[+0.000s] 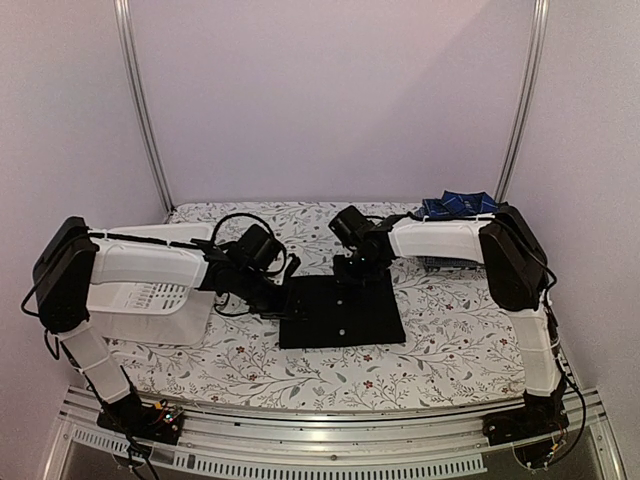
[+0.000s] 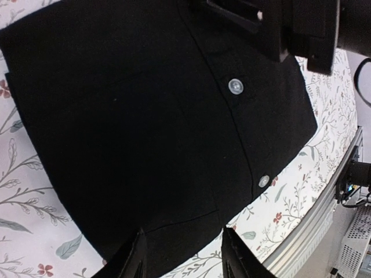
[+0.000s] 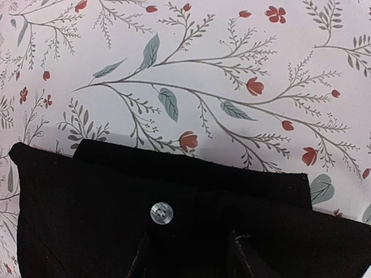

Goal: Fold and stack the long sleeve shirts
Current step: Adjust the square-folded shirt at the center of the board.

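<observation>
Where the black shirt [image 1: 340,310] lies folded into a flat rectangle at the middle of the floral table cover [image 1: 450,345], both arms reach inward to it. The left gripper [image 2: 185,260] stands at the shirt's left edge. Its fingers [image 2: 134,263] are apart, with flat cloth between them and nothing clamped. The right gripper [image 3: 194,258] stands at the shirt's far edge, just beside a pale button [image 3: 162,212]. Its fingers [image 3: 243,258] are likewise apart and grip nothing. Whether any fingertip touches the cloth cannot be told. The plaid shirt [image 1: 455,205] lies folded at the far right of the table, behind the right arm and well apart from the black shirt. A white slotted basket [image 1: 150,305] sits at the left, under the left arm.
</observation>
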You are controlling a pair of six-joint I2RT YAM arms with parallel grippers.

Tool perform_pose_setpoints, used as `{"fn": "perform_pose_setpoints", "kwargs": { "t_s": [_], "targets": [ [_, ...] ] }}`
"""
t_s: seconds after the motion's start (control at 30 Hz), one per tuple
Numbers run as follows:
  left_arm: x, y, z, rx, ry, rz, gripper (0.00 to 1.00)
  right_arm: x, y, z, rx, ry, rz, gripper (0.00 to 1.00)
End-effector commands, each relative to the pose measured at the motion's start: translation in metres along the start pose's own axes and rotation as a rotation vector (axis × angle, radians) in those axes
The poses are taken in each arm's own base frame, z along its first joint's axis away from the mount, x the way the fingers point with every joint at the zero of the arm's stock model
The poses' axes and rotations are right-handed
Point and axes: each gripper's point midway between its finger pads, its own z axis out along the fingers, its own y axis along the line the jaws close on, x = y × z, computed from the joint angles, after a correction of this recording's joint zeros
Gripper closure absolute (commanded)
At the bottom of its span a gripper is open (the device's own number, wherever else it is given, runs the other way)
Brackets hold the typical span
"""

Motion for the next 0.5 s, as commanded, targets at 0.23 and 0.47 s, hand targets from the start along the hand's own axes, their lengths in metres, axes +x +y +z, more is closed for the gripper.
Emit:
{"fn": "perform_pose_setpoints", "kwargs": {
  "t_s": [0.23, 0.47],
  "targets": [
    [0.000, -0.026, 0.027, 0.063, 0.023, 0.040, 0.58, -0.009, -0.055, -0.014, 0.030, -0.010, 0.076, 0.67],
    [0.022, -0.008, 0.038, 0.025, 0.076, 0.021, 0.59, -0.003, -0.090, 0.014, 0.069, 0.035, 0.099, 0.68]
  ]
}}
